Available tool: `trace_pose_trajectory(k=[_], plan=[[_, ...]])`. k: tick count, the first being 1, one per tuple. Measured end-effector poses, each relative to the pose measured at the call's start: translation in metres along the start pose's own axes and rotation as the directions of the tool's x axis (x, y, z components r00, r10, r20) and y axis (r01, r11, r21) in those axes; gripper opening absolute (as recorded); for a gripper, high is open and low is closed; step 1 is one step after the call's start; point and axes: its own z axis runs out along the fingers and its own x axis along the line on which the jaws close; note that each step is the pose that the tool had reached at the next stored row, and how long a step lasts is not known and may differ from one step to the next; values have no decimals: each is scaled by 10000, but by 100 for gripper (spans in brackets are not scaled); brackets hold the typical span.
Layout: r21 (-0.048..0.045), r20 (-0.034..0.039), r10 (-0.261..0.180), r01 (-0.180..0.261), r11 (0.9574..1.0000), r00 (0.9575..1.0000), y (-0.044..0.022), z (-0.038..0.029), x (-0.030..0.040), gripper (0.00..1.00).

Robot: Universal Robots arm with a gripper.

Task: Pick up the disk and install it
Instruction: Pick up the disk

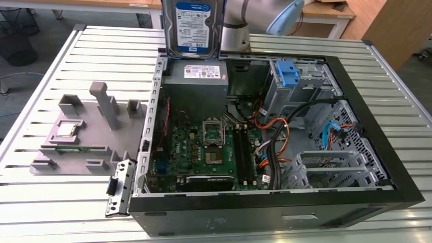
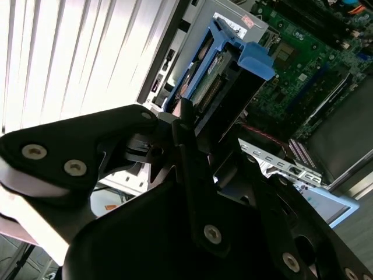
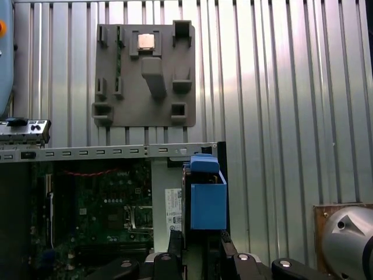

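Bench (image 1: 54, 202): metal top of long, pale parallel slats with dark grooves between them, running across the exterior view. Bright glare on the slats in the second wrist view.

Directly on it, two things:
- Computer case (image 1: 270, 207), black, lying on its side with the open side up. It takes up the exterior view's middle and right.
- Fixture plate (image 1: 74, 149), flat and grey with raised posts and small pockets, lying at the exterior view's left, just beside the case.

A narrow strip (image 1: 117, 190) juts from the case's near corner over the slats; contact unclear.
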Motion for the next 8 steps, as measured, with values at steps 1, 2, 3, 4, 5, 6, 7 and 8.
trace_pose_trajectory(k=[1,2,3,4,5,6,7,8], plan=[[-1,-1,1,-1,10000,10000,-12,-1,-1,35],[-1,-1,0,0,10000,10000,-25,-1,-1,35],[0,0,0,0,10000,10000,-36,-1,-2,35],[0,0,0,0,10000,10000,-48,-2,-3,35],[0,0,0,0,10000,10000,-60,-2,-3,35],[-1,0,-1,1,10000,10000,-72,-3,-4,35],[-1,0,0,0,10000,10000,-83,-3,-5,35],[0,0,0,0,10000,10000,-95,-4,-5,35]])
